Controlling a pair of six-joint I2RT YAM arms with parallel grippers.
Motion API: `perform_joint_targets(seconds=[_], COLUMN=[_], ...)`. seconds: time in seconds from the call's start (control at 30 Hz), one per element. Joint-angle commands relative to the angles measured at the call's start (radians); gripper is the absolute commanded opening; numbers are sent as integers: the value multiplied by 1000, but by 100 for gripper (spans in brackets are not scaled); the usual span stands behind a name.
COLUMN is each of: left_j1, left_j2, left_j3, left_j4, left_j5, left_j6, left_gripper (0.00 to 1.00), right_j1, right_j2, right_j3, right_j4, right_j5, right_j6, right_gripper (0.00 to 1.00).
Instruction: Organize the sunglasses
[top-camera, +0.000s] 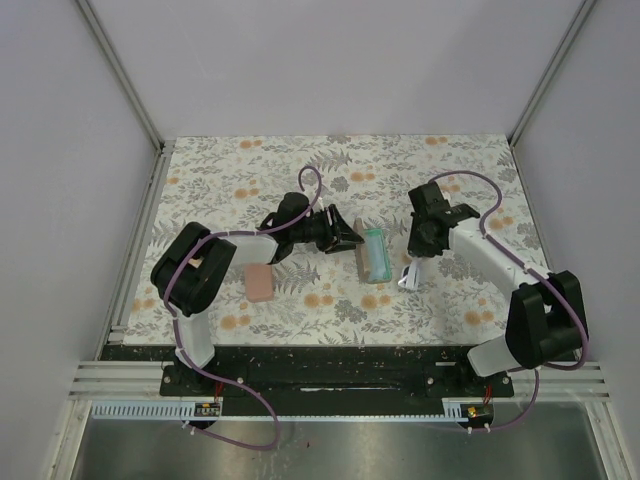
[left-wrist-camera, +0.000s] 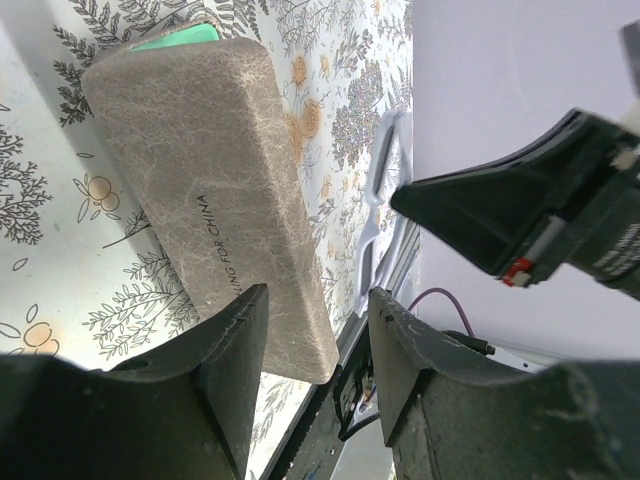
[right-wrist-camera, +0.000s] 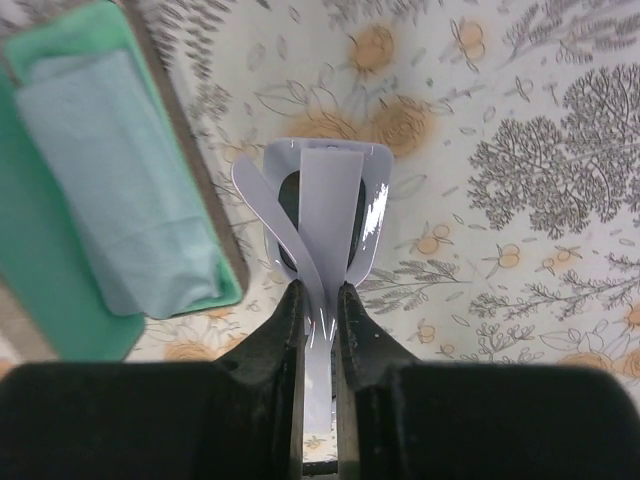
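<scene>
The white-framed sunglasses (right-wrist-camera: 320, 195), folded, are held up above the floral mat with a temple pinched between my right gripper's (right-wrist-camera: 320, 292) jaws. In the top view the right gripper (top-camera: 413, 264) is just right of the open tan case (top-camera: 373, 256), with the white sunglasses (top-camera: 407, 278) below it. My left gripper (left-wrist-camera: 318, 300) is open, its jaws either side of the tan case's near end (left-wrist-camera: 210, 170) without clamping it. In the top view the left gripper (top-camera: 345, 234) is at the case's left side. The black-framed sunglasses are out of view.
The tan case has a green lining (right-wrist-camera: 45, 250) and holds a folded light blue cloth (right-wrist-camera: 115, 180). A shut pink case (top-camera: 259, 283) lies left of centre. The white sunglasses (left-wrist-camera: 385, 170) and right gripper (left-wrist-camera: 520, 210) show beyond the tan case. Grey walls enclose the mat (top-camera: 250, 170).
</scene>
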Motion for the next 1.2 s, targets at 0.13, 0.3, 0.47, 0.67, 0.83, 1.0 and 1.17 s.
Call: perform_joint_targets(seconds=[0.13, 0.3, 0.47, 0.67, 0.83, 1.0, 1.17], left_j1=[-7, -7, 4, 7, 7, 7, 7], left_j2=[-22, -22, -19, -10, -10, -7, -7], left_j3=[42, 59, 65, 71, 71, 73, 74], left_j4=[31, 11, 8, 5, 6, 5, 3], left_j5=[-7, -4, 3, 10, 7, 7, 7], left_j6=[7, 14, 10, 7, 5, 5, 5], left_gripper=[47, 47, 47, 47, 46, 46, 45], right_j1=[-7, -6, -6, -3, 22, 33, 60], right_j2=[84, 161, 150, 204, 231, 271, 290], right_j3=[189, 195, 106, 103, 105, 111, 123], right_j4=[22, 128, 299, 329, 346, 344, 324], right_j5=[-124, -239, -326, -388, -383, -362, -305], right_j6=[-52, -105, -125, -141, -160, -165, -181], right_gripper=[5, 6, 8, 9, 9, 9, 15])
